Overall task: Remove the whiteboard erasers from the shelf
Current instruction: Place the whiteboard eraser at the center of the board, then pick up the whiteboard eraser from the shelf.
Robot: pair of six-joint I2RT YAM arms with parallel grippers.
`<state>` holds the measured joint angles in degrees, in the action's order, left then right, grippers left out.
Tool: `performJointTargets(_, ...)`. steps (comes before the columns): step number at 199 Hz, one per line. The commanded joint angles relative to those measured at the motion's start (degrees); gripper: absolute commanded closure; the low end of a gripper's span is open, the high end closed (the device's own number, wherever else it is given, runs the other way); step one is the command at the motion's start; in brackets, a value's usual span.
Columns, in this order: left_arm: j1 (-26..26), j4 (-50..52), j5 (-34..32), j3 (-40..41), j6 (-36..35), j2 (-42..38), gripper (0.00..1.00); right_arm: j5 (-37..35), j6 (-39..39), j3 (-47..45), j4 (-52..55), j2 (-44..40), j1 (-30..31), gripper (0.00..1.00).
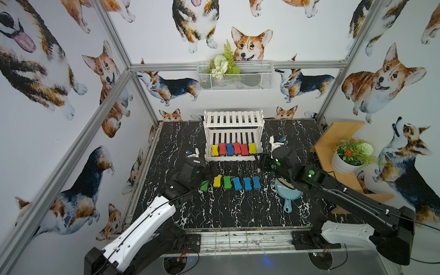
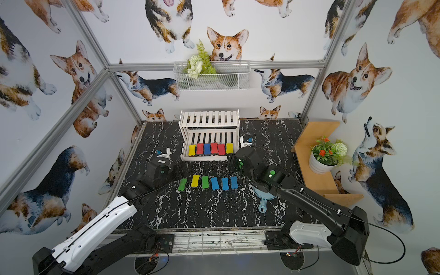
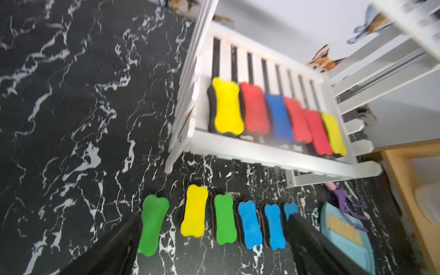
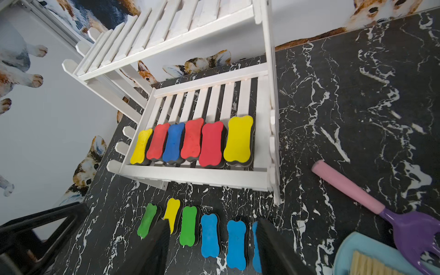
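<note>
The white slatted shelf point(image 1: 232, 158) stands at the back of the black marble floor. Its lower tier holds several whiteboard erasers point(image 1: 229, 149) side by side: yellow, red, blue, red, red, yellow point(image 4: 238, 139). The upper tier is bare. Several more erasers lie in a row on the floor in front point(image 1: 237, 183). A green one point(image 3: 152, 223) is at the row's left end, slightly askew. My left gripper point(image 3: 214, 238) hovers open over that row, the green eraser beside one finger. My right gripper point(image 4: 212, 242) is open above the row's blue end, holding nothing.
A light-blue dustpan point(image 1: 288, 192) with a brush lies right of the row, under the right arm. A purple rake with a pink handle point(image 4: 357, 188) lies beside it. A tan wooden shelf unit point(image 1: 333, 142) with a potted plant point(image 1: 350, 154) stands at the right wall. A wire basket point(image 1: 235, 76) hangs behind.
</note>
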<state>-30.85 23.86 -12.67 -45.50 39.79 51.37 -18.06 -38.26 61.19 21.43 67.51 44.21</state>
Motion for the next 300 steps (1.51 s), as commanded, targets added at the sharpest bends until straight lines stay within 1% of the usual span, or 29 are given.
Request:
performJointTargets(1, -0.05, 4.53, -0.96, -2.69, -2.71, -1.13, 0.00, 4.49, 5.65, 4.65, 3.34, 4.49, -1.35, 0.42)
performJointTargets(16, 0.01, 6.27, -2.99, -4.63, -3.29, -1.91, 0.00, 4.38, 6.98, 8.86, 5.11, 8.80, -1.39, 0.45)
performJointTargets(27, 0.00, 7.26, -4.61, -5.91, -3.86, -2.57, 0.00, 4.09, 7.73, 10.81, 5.46, 11.32, -1.34, 0.46)
performJointTargets(48, 0.00, 7.60, -6.41, -7.21, -5.19, -4.26, 0.00, 0.33, 8.54, 13.51, 6.27, 15.58, -1.32, 0.48)
performJointTargets(63, 0.01, 7.78, -7.17, -7.67, -5.56, -5.19, 0.00, -2.12, 8.69, 15.27, 7.45, 18.58, -1.55, 0.49)
performJointTargets(93, 0.01, 8.44, -7.72, -7.99, -5.72, -6.24, 0.00, -3.28, 8.91, 17.27, 8.27, 23.37, -2.78, 0.49)
performJointTargets(175, 0.01, 9.53, -8.77, -7.77, -6.09, -8.23, 0.00, -2.60, 7.09, 20.55, 7.75, 29.02, -5.84, 0.49)
performJointTargets(235, 0.09, 9.54, -9.57, -7.08, -5.99, -9.06, 0.00, -1.34, 5.39, 20.20, 6.55, 29.86, -7.10, 0.49)
performJointTargets(300, 0.09, 9.62, -9.75, -6.47, -5.69, -9.35, 0.00, -1.15, 4.87, 20.72, 6.08, 31.14, -7.20, 0.48)
